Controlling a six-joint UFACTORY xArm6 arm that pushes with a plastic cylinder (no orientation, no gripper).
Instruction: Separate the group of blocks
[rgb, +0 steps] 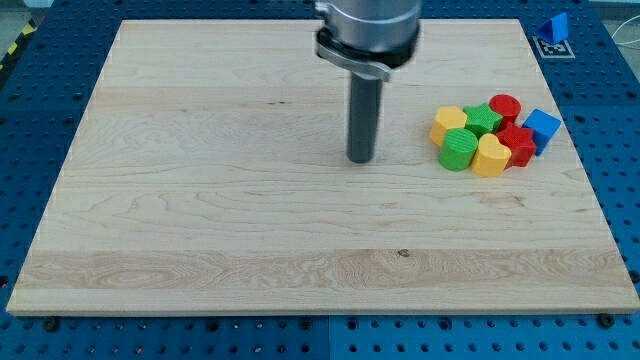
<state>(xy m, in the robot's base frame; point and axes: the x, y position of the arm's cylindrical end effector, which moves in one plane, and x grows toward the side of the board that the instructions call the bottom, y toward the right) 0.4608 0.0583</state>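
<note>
A tight group of blocks sits at the view's right. It holds a yellow block (448, 123), a green star (484, 118), a red cylinder (505, 106), a blue cube (542, 127), a green cylinder (459, 148), a yellow heart (490, 156) and a red block (517, 144). They touch one another. My tip (361, 158) is moving low over the wooden board (200, 200), left of the group, about a block's width or two from the green cylinder. It touches no block.
A blue block on a marker tag (555, 28) lies off the board at the view's top right. The board lies on a blue perforated table (20, 150).
</note>
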